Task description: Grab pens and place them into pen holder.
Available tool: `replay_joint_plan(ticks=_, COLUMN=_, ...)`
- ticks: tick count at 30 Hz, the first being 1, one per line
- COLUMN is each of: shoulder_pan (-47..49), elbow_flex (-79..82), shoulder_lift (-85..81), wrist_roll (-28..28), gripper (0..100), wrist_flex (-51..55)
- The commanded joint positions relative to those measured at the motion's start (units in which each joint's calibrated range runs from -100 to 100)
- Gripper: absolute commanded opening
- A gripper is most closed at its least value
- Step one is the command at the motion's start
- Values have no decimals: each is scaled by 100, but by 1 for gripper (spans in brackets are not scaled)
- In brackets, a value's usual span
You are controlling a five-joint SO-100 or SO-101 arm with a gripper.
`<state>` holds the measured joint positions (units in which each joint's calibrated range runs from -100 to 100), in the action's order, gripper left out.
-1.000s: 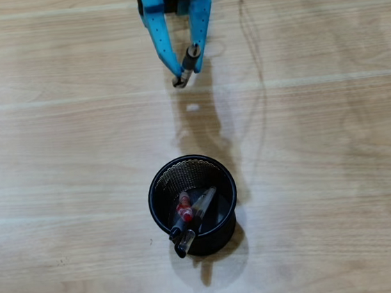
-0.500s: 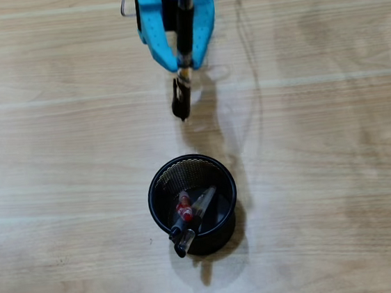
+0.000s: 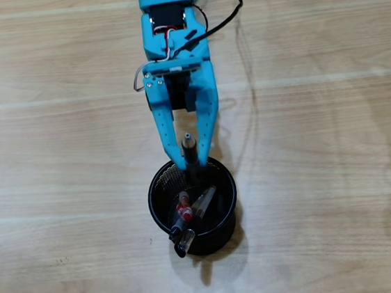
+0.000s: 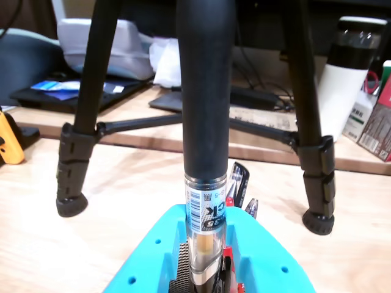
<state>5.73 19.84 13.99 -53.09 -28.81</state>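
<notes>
Your gripper (image 3: 191, 162) sits at frame center in the overhead view, fingers (image 3: 169, 139) pinching a black-sleeved pen (image 3: 190, 154) upright over the pen holder (image 3: 225, 217)'s upper rim. 3 pens (image 3: 186, 214) lean inside it, on the bench (image 3: 338, 173).

Only readable print is in the wrist view: white barcode label (image 4: 206, 206) wrapped round the transparent pen (image 4: 205, 183), just under its black sleeve. Label sits upside down; large dark letters look like "CK", smaller characters beside them maybe "5" or "35", rest too small to tell. Barcode bars left of the letters. Boxes (image 4: 368, 119) at right edge carry print, unreadable. Blue item (image 4: 51, 86) on far desk, blurred. Overhead view: no legible text.
</notes>
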Motion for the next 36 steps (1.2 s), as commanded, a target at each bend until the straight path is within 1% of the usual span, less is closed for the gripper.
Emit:
replay_joint_plan(ticks=1, shoulder_pan=-133, elbow_flex=-519, shoulder_lift=142, wrist_roll=-27, gripper=2, wrist_flex=-128)
replay_joint_plan(ticks=11, shoulder_pan=-105, elbow_flex=-961, shoulder_lift=511, wrist_roll=-27, gripper=3, wrist_flex=-128)
replay_joint_plan(ticks=16, shoulder_pan=-78, elbow_flex=-961, shoulder_lift=511, wrist_roll=-27, gripper=12, wrist_flex=-128)
replay_joint_plan(ticks=22, shoulder_pan=-78, elbow_flex=-916, shoulder_lift=444, wrist_roll=-7, gripper=13, wrist_flex=-128)
replay_joint_plan(ticks=27, shoulder_pan=-69, elbow_flex=-862, shoulder_lift=226, wrist_roll=13, gripper=12, wrist_flex=-51)
replay_joint_plan(ticks=28, shoulder_pan=-60, elbow_flex=-772, shoulder_lift=91, wrist_roll=39, gripper=10, wrist_flex=-25)
replay_joint_plan(ticks=30, shoulder_pan=-51, elbow_flex=-438, shoulder_lift=-236, wrist_roll=216, gripper=1, wrist_flex=130)
replay_joint_plan(ticks=32, shoulder_pan=-33, elbow_flex=-6, shoulder_lift=-690, wrist_roll=384, gripper=3, wrist_flex=371)
replay_joint_plan(ticks=36, shoulder_pan=-33, elbow_flex=1067, shoulder_lift=-1773, wrist_roll=740, gripper=2, wrist_flex=999)
